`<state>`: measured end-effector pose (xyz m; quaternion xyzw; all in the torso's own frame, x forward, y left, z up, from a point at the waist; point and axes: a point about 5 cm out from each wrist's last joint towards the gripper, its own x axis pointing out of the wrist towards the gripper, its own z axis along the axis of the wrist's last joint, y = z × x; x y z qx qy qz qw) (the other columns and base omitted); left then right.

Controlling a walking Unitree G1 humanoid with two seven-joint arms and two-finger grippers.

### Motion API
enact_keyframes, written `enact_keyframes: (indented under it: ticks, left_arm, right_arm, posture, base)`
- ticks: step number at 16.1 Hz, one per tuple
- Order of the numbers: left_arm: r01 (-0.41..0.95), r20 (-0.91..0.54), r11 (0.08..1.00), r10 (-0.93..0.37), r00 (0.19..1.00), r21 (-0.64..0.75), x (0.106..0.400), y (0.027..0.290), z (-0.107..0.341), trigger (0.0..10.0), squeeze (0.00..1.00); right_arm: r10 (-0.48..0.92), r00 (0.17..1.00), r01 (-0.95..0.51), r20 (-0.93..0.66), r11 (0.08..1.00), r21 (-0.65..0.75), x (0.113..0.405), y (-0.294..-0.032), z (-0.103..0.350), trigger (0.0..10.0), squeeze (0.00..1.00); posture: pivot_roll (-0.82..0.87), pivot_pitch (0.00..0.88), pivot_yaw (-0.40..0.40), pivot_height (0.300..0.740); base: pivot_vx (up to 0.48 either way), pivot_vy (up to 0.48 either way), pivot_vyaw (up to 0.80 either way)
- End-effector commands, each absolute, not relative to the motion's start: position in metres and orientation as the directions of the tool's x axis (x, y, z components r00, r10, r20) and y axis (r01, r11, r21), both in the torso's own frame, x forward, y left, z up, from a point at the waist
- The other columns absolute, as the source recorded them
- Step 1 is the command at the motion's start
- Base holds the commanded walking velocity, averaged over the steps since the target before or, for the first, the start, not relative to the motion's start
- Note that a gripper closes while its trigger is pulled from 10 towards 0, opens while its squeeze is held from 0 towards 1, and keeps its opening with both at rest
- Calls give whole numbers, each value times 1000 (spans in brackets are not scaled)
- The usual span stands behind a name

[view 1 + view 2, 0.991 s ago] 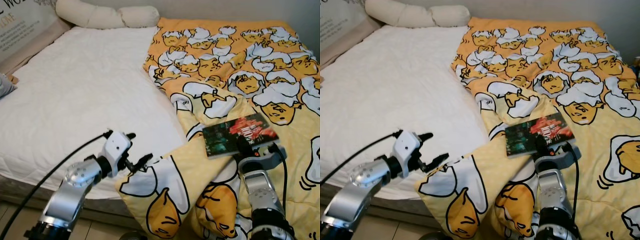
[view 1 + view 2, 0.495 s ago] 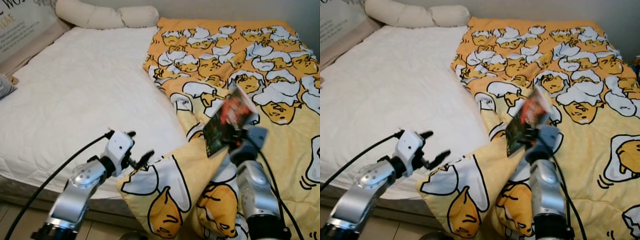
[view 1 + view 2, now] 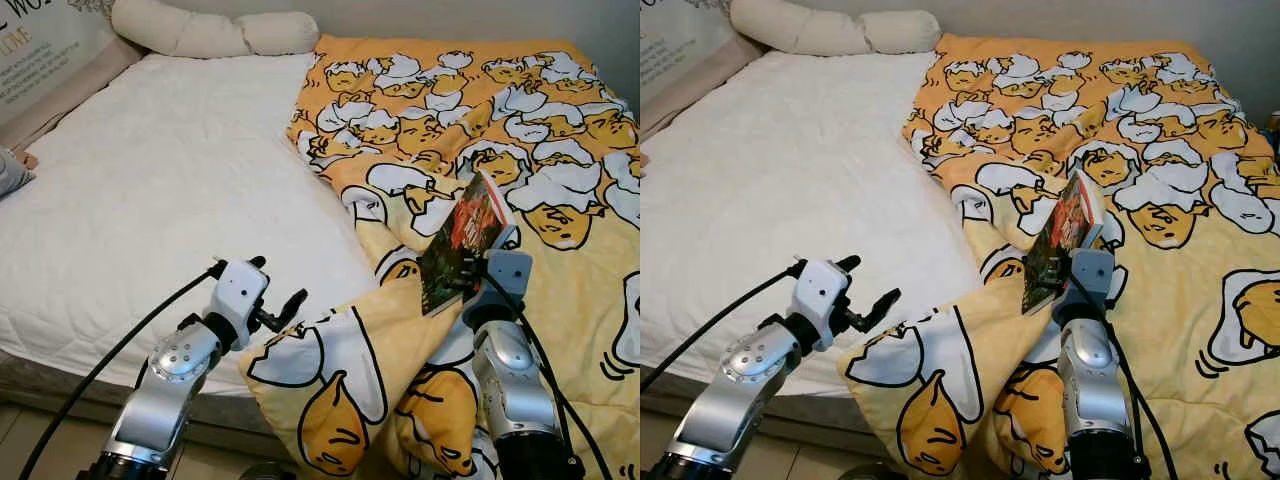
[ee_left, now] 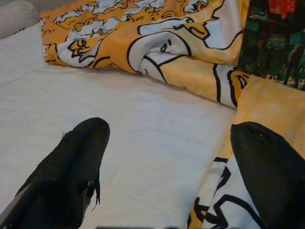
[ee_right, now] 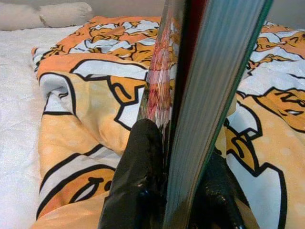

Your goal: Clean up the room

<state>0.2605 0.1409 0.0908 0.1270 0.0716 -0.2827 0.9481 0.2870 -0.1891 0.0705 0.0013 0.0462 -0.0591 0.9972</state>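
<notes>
Book [image 3: 462, 243] raised off yellow duvet [image 3: 500, 120], now tilted on edge, clamped in right end effector [image 3: 468, 275]. Left end effector [image 3: 283, 308] fingers apart above bed's [image 3: 150, 180] foot edge.

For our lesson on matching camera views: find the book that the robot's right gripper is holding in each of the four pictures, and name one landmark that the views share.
Left eye view: book right of centre, tilted up on edge over the yellow blanket, in the right gripper.
Right eye view: book centre-right.
Left wrist view: dark cover at a corner.
Right wrist view: edge-on, between the fingers.
Shared landmark: the yellow blanket.
</notes>
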Motion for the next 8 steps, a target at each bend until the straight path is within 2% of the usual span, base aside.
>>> enact_keyframes:
  ticks: [1, 2, 3, 5, 8]
  left_arm:
    - [551, -209, 806, -514, 832, 214, 260, 140, 90, 10000, 573]
    - [551, -207, 806, -514, 832, 215, 261, 140, 91, 10000, 569]
    - [551, -205, 805, -515, 832, 218, 263, 140, 91, 10000, 573]
    - [552, -206, 803, -515, 832, 223, 264, 140, 92, 10000, 569]
    - [550, -207, 803, -512, 834, 231, 267, 143, 94, 10000, 573]
  right_arm:
    - [-117, 990, 118, -83, 993, -4, 287, -193, 74, 10000, 0]
    - [-94, 988, 107, -125, 989, 104, 288, -191, 67, 10000, 0]
    - [-28, 980, 127, -199, 853, 506, 289, -188, 58, 10000, 0]
    - [14, 969, 153, -246, 748, 646, 289, -193, 49, 10000, 0]
    - [80, 936, 187, -344, 713, 675, 286, -195, 34, 10000, 0]
  posture:
    - [35, 0, 82, 740]
    - [33, 0, 85, 740]
    - [31, 0, 90, 740]
    - [32, 0, 92, 740]
    - [41, 0, 89, 740]
  base:
    - [0, 0, 0]
    - [0, 0, 0]
    - [0, 0, 0]
    - [0, 0, 0]
    - [0, 0, 0]
